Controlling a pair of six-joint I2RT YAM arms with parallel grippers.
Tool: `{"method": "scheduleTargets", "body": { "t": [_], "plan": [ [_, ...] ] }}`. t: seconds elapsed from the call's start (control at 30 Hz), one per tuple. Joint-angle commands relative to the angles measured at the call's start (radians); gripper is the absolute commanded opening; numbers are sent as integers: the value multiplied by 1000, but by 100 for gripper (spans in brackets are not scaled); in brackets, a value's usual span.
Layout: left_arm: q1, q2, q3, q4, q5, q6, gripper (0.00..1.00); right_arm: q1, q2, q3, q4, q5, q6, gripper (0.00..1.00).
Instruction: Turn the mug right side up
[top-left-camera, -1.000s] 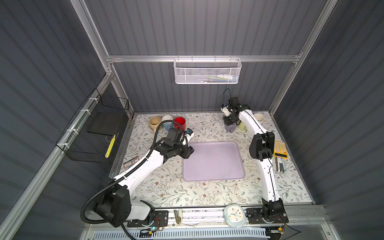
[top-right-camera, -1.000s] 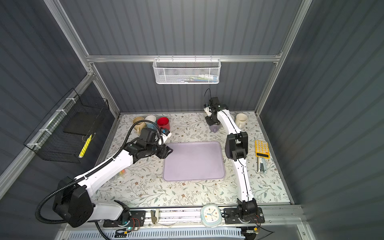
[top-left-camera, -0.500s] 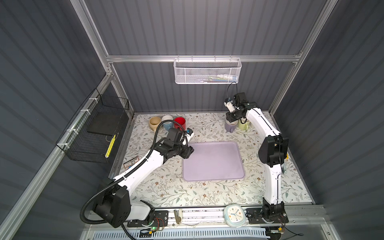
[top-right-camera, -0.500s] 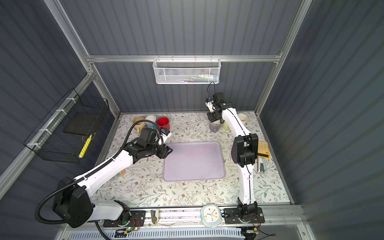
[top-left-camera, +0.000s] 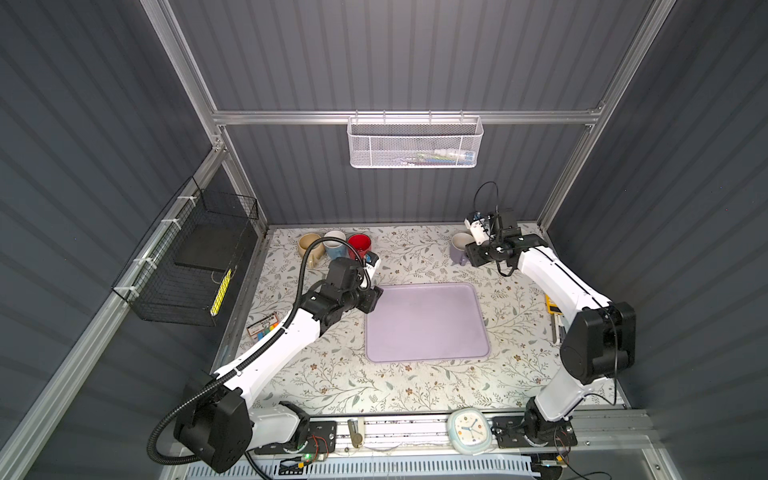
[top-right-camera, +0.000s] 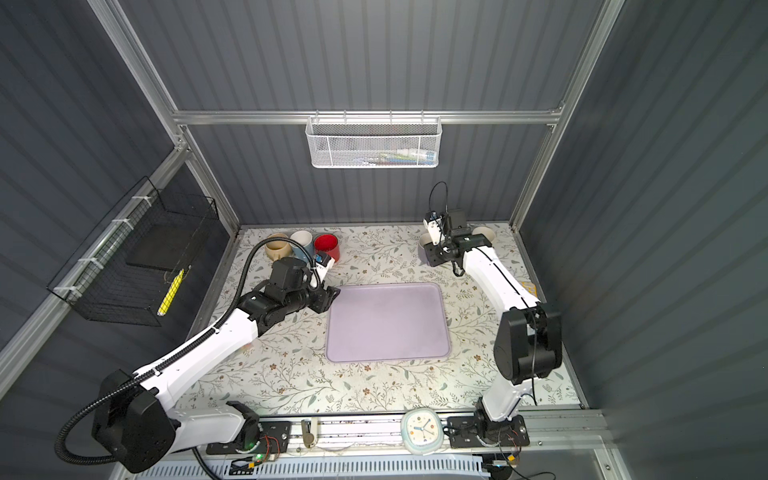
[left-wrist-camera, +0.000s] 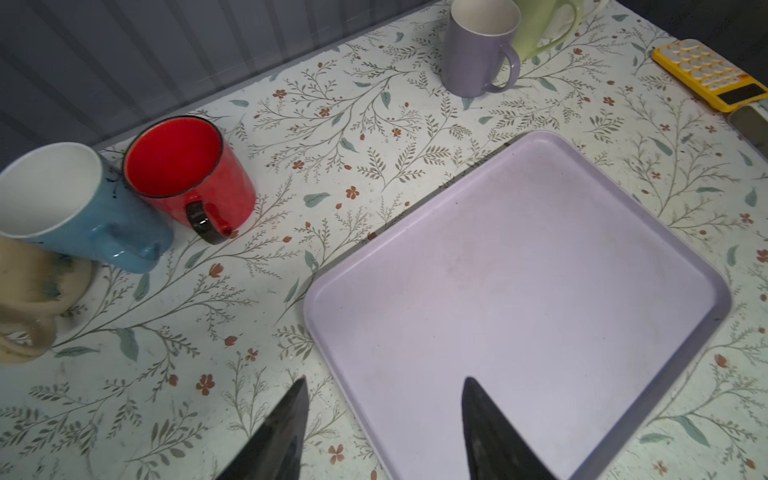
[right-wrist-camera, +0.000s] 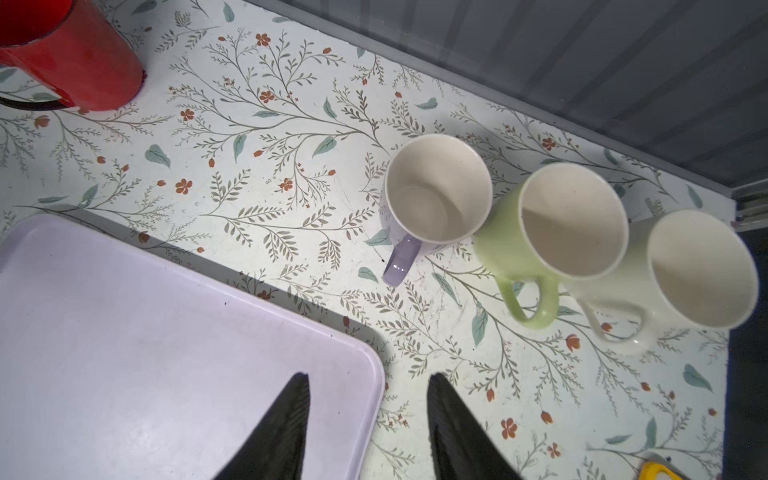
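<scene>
Lilac mug stands upright at the table's 1 o'clock; right gripper beside it, jaws apart, empty; left gripper gapes empty at tray's 10 o'clock

Bright, even overhead light washes the floral tabletop, leaving the ribbed walls dim. Beside the right gripper the tray throws a soft shadow; ahead of it the handle of the purple mug glints. Wrist views bend at their edges, the dark fingertips slightly soft; both top views are crisp.
</scene>
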Motion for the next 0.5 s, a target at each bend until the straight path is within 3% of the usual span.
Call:
{"method": "scheduleTargets", "body": {
  "t": [0.0, 0.17, 0.3, 0.47],
  "plan": [
    [-1, -58, -22, 63, -107, -31, 59, -5, -86, -118, 110, 27, 46, 50],
    [-1, -113, -83, 167, -261, -83, 60, -10, -225, -313, 244, 62, 105, 55],
    [1, -150, -167, 277, -466, -145, 62, -13, -309, -445, 329, 59, 143, 62],
    [14, -150, -248, 368, -635, -186, 69, -27, -396, -553, 377, 84, 180, 73]
  ]
}}
